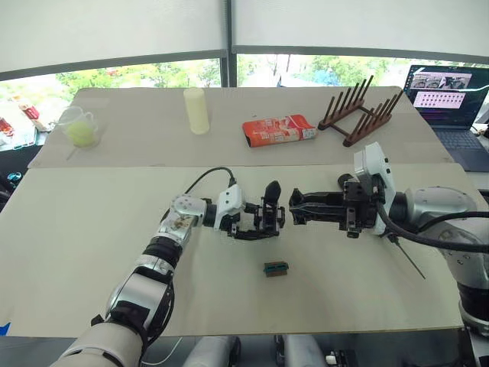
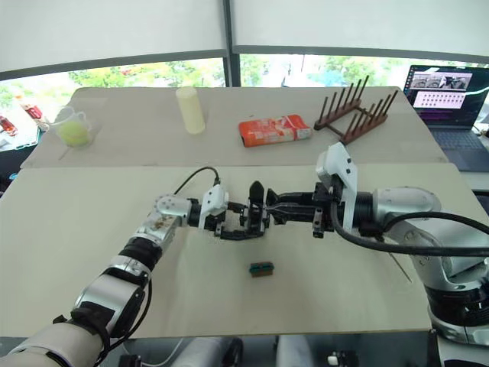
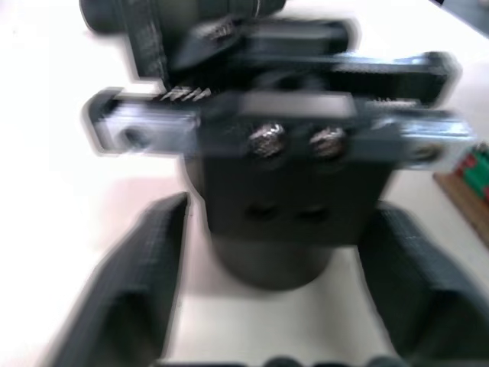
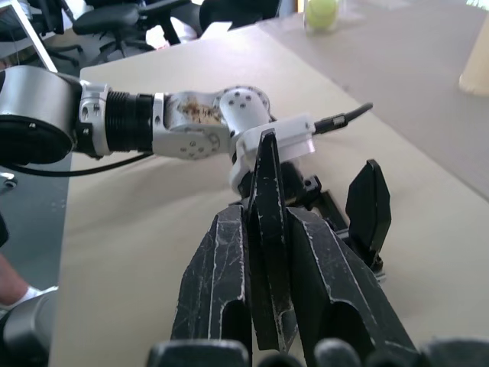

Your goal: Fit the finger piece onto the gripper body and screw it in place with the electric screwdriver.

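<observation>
Finger piece [image 4: 269, 222] clamped in my right end effector [image 1: 306, 208], tip just beside gripper body [image 1: 263, 218] pinched by my left end effector [image 1: 256, 224] above tabletop [image 1: 92, 252]; align squarely before seating.

Two pale beige tables [image 1: 92, 260] stand end to end before wide windows [image 1: 153, 73] with lowered white blinds [image 1: 114, 30]; green trees show outside in daylight.
</observation>
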